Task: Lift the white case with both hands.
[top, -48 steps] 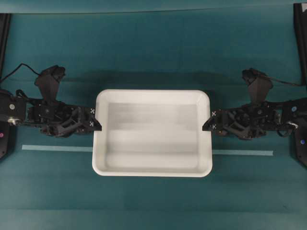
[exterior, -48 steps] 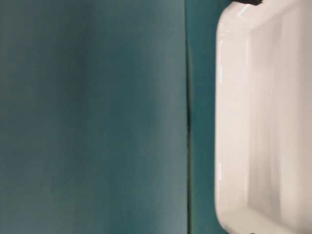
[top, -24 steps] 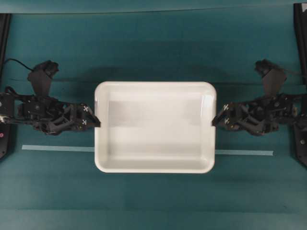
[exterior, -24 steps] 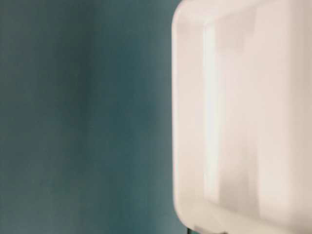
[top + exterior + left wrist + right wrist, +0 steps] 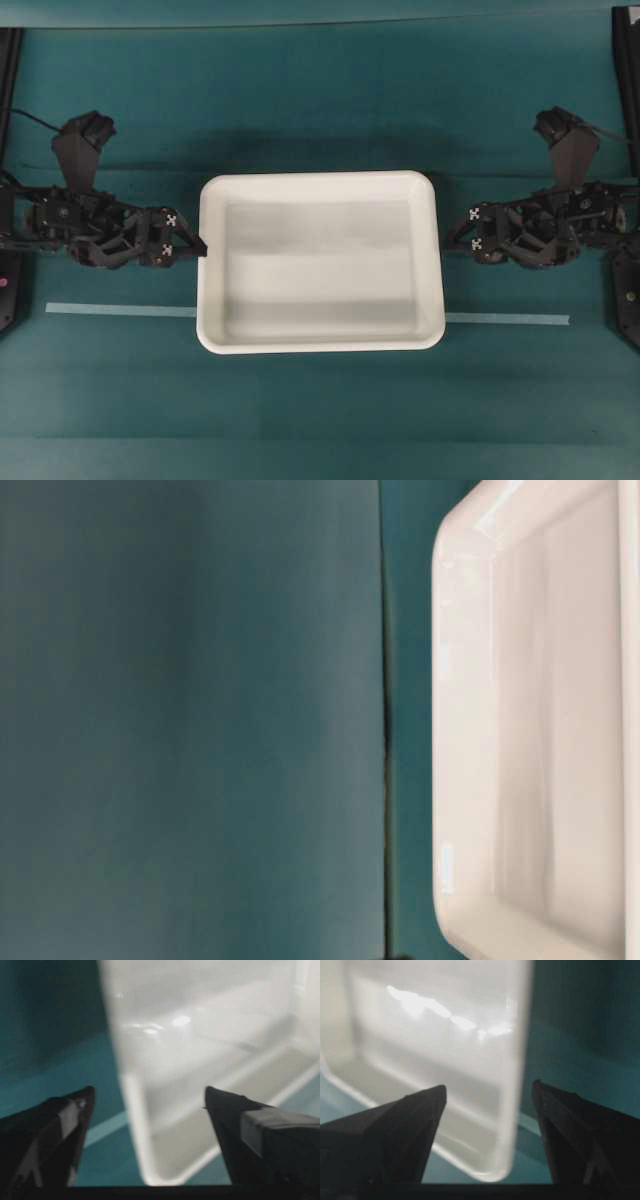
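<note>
The white case point(image 5: 320, 262) lies flat in the middle of the teal table; it also fills the right of the table-level view point(image 5: 530, 730). My left gripper point(image 5: 195, 243) is at its left short rim, open, its tips just reaching the rim. In the left wrist view the left gripper point(image 5: 148, 1092) stands wide open, and the case rim point(image 5: 132, 1110) runs between the fingers just ahead. My right gripper point(image 5: 455, 235) is open, a little off the right rim. In the right wrist view the right gripper point(image 5: 489, 1086) straddles the line of the case rim point(image 5: 512, 1110) without touching.
A pale tape strip point(image 5: 120, 310) crosses the table and runs under the case's front part, coming out on the right point(image 5: 505, 319). Black frame posts point(image 5: 626, 90) stand at the far left and right edges. A dark seam point(image 5: 385, 730) splits the mat.
The case was held up and nearer the camera half a second ago; now it lies lower on the table. Both grippers have risen, and the left jaws have opened wider.
</note>
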Robot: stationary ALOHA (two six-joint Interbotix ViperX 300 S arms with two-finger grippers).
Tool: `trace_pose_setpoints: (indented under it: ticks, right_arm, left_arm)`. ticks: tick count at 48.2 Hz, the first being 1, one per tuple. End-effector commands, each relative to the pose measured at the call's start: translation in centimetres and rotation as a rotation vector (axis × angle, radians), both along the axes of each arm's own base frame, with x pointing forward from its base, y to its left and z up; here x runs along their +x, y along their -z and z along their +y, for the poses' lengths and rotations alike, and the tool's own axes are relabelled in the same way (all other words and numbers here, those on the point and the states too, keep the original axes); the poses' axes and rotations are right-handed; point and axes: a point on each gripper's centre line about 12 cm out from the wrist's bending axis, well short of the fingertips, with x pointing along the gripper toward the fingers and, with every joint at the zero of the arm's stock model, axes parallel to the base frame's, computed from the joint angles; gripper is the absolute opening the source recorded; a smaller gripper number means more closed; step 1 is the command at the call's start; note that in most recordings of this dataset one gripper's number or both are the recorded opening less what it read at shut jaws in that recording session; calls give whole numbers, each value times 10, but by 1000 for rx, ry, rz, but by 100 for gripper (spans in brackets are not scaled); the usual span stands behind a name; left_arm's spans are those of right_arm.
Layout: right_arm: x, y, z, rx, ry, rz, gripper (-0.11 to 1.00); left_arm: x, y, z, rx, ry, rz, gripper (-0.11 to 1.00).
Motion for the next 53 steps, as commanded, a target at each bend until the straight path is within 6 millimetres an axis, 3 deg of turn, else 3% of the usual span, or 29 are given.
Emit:
trace_pose_setpoints:
  ticks: [1, 24, 53]
  right_arm:
    - [10, -20, -1, -52, -41, -60, 76]
    - [-4, -98, 3, -420, -278, -263, 76]
    - [-44, -165, 14, -898, -460, -461, 76]
  left_arm:
    - [6, -24, 2, 62, 41, -60, 91]
    - [-37, -112, -3, 374, 199, -301, 90]
    - [-74, -162, -8, 782, 342, -432, 90]
